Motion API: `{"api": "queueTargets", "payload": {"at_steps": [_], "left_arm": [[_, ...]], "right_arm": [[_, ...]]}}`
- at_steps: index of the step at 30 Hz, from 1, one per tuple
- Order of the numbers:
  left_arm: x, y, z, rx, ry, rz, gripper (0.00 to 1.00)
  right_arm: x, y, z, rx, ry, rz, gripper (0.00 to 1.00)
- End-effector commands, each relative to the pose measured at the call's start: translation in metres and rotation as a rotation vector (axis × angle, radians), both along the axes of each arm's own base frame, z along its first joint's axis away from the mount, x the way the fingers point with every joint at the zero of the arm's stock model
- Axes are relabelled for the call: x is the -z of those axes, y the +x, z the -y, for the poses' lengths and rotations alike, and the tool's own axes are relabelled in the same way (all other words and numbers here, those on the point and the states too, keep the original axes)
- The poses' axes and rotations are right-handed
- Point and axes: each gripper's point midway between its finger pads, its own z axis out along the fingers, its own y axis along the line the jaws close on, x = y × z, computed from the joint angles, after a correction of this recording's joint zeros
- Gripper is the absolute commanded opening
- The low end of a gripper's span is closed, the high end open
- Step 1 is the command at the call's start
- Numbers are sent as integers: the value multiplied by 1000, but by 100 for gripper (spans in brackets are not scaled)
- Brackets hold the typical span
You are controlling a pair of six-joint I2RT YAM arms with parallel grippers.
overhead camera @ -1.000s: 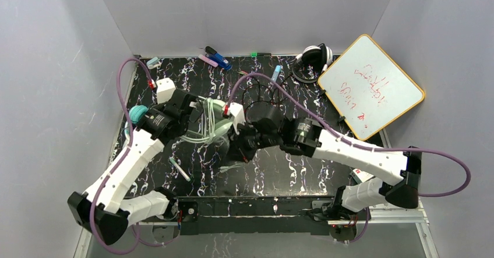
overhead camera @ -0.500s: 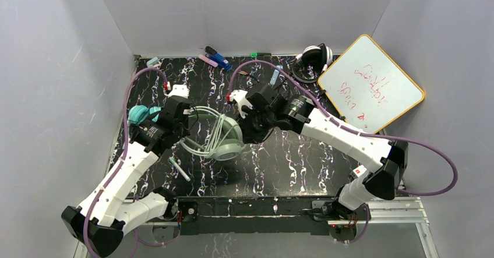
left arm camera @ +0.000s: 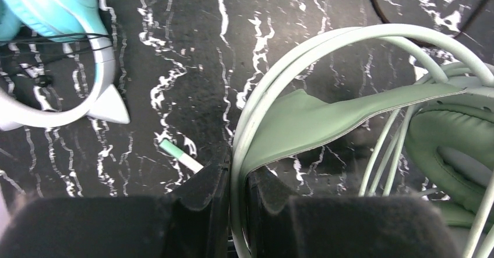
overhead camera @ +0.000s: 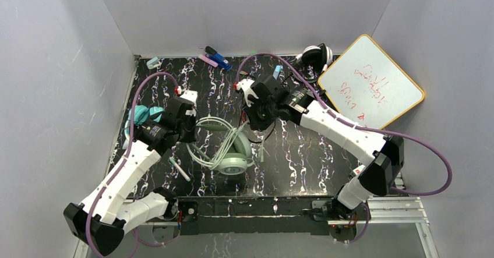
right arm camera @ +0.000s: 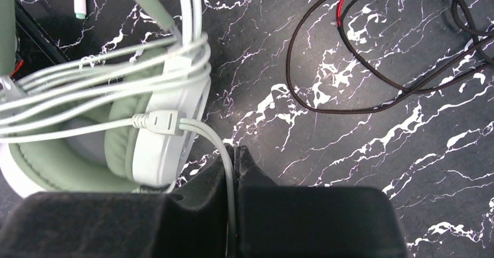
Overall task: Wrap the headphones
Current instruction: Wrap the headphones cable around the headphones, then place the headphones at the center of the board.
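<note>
1. Closest to the front edge, near its middle, the mint-green headphones are held up off the worktop with one cup facing up. Their pale cable crosses that cup in several strands.
2. A green-tipped pen lies just left of them.
3. My left gripper is clamped on the headband. Only its wrist camera shows the grip, because overhead my own arm covers it.
4. My right gripper is pinched shut on the cable just below the plug, which again shows only from the wrist.
5. The teal headphones sit at the left edge, beside my left arm.
6. A dark cord with a red strand loops mid-worktop.
7. Markers lie along the far edge. The black-and-white headphones sit in the far right corner by a whiteboard.
</note>
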Motion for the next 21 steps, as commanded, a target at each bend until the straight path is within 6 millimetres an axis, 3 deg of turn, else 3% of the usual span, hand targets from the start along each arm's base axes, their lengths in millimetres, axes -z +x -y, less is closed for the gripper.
{"api": "queueTargets", "payload": {"at_steps": [1,5,8,14,18,21], "left_arm": [[-13,-10,36,111,-173,-40,0],[-15,-22,62,206,-281,-111,0],[-16,-23,66,181,-307,-136,0],[-28,-31,93,240,-437,-212,0],[-52,-39,118,327,-574,-236,0],[-67,-41,123,337,-616,-227,0]], "right_arm": [[-16,17,-2,9,74,70,9],[-18,26,8,48,116,109,19],[-11,30,21,86,120,103,26],[9,25,43,149,157,76,26],[9,15,47,147,250,85,26],[2,10,47,144,322,92,24]]}}
